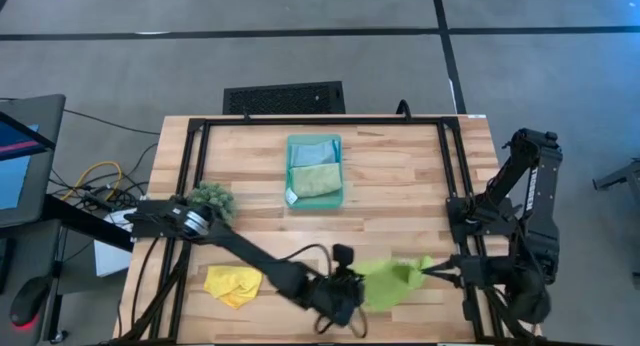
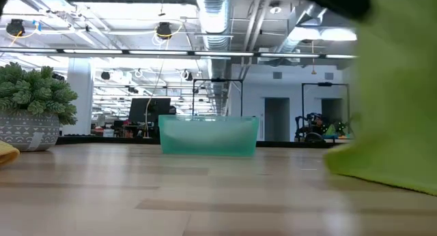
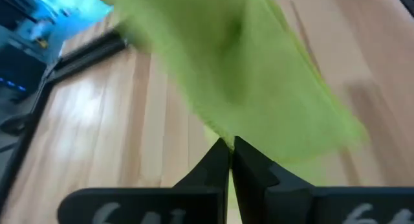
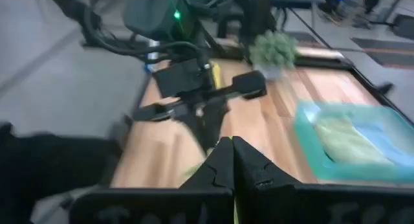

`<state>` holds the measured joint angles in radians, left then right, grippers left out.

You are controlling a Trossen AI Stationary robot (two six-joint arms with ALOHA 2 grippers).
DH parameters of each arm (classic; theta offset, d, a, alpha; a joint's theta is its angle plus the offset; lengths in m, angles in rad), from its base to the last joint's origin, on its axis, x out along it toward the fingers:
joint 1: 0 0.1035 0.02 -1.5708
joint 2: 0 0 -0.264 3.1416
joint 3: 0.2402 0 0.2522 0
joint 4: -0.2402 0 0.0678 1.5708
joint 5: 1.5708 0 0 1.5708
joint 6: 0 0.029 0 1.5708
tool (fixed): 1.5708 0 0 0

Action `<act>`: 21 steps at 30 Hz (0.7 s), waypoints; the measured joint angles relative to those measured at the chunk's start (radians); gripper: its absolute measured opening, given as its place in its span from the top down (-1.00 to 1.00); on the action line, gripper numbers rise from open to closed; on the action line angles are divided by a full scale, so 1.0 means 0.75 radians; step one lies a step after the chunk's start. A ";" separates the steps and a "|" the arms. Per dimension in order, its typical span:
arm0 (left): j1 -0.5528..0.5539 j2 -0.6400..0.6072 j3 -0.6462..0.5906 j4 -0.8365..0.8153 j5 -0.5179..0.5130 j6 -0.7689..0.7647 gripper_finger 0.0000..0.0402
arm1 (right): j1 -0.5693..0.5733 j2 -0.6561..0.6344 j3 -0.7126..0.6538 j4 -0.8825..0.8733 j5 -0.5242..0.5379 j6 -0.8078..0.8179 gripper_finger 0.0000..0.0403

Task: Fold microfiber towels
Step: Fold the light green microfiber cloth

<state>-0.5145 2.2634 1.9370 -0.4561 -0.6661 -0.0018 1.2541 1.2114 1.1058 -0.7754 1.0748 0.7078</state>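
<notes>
Now, lime towel: a soft lime-green microfiber towel (image 1: 390,281) hangs stretched between the two hands near the front edge of the tabletop, right of centre.
Left hand: the left hand (image 1: 352,289) is pinched tight on the lime towel's left edge; in its wrist view the dark fingers (image 3: 213,166) meet with green cloth between them.
Right hand: the right hand (image 1: 437,269) is clamped on the towel's right corner, its fingers (image 4: 220,160) pressed together.
Yellow towel: a crumpled yellow microfiber towel (image 1: 233,284) lies on the tabletop at the front left, beside the left arm, well apart from the lime one.
Tray towels: a light blue folded towel (image 1: 313,152) and a pale sage green folded towel (image 1: 317,180) lie side by side inside the tray, blue at the far end.
Tray: a teal rectangular plastic tray (image 1: 316,202) sits at the middle of the tabletop, toward the back.
Plant: a small dark-green fuzzy plant in a patterned grey pot (image 2: 31,130) stands at the left, near the left arm's base.
Tabletop: a light wooden plank tabletop (image 1: 400,176) with a black metal frame.
</notes>
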 joint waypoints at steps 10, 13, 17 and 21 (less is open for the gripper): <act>-0.216 -0.343 0.203 -0.688 -0.049 -0.387 1.00 | 0.004 -0.001 0.034 0.805 -0.028 -0.632 0.95; -0.227 -0.407 0.206 -0.826 -0.077 -0.476 1.00 | -0.002 -0.003 0.034 0.745 0.073 -0.594 0.97; -0.202 -0.405 0.205 -1.094 -0.081 -0.641 1.00 | -0.031 -0.003 0.034 0.409 0.108 -0.244 0.98; -0.147 -0.330 0.204 -1.369 -0.072 -0.795 1.00 | -0.097 0.018 0.009 -0.098 0.010 0.325 0.97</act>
<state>-0.6250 2.0158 2.0897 -1.4829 -0.7204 -0.5981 1.1813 1.2248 1.1123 -0.8488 1.0826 0.9514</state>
